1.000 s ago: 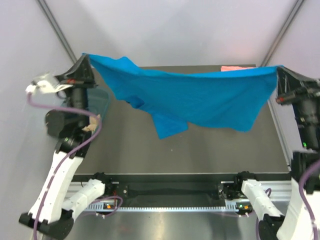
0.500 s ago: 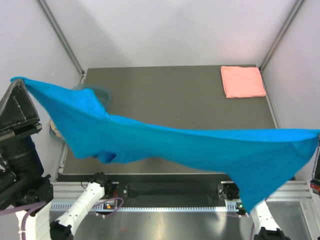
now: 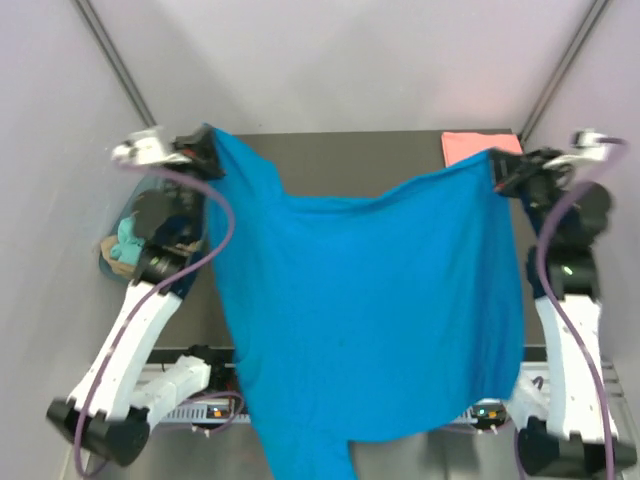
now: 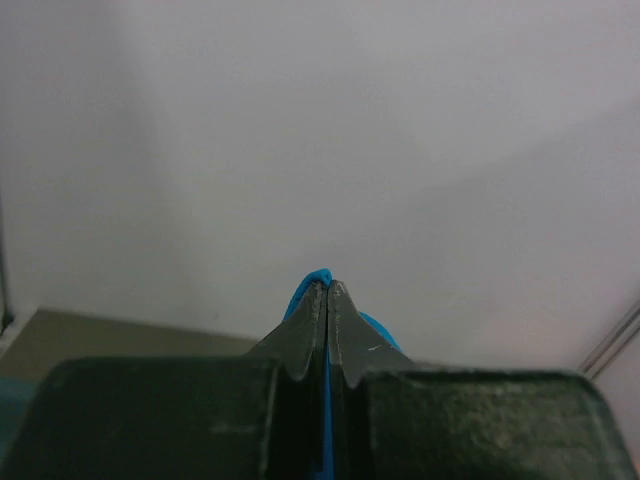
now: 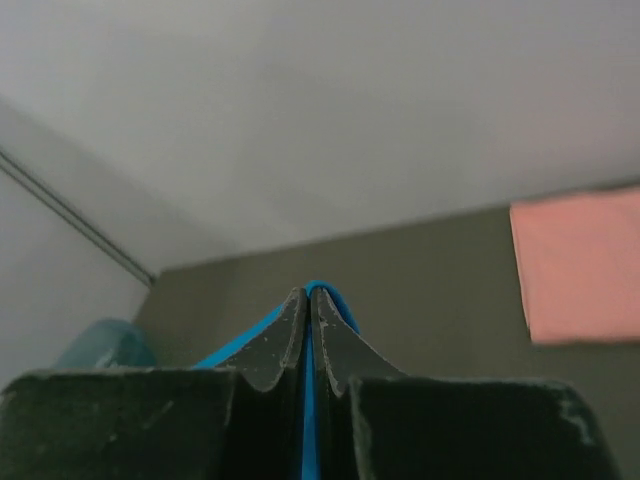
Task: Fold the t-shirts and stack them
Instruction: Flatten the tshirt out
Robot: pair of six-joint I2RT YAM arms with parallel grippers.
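Observation:
The bright blue t-shirt hangs spread in the air between both arms and covers most of the table in the top view. My left gripper is shut on its upper left corner; blue cloth shows between the closed jaws. My right gripper is shut on its upper right corner, with blue cloth at the tips. The salmon pink t-shirt lies folded at the table's far right corner and also shows in the right wrist view.
A translucent blue-grey tub with cloth inside stands at the table's left edge, behind the left arm; it also shows in the right wrist view. Grey enclosure walls rise on the left, right and far sides. The right arm's base is mostly hidden behind the hanging shirt.
Both grippers have swung down from higher positions. The blue shirt now hangs down as a wide sheet instead of stretching flat across the front.

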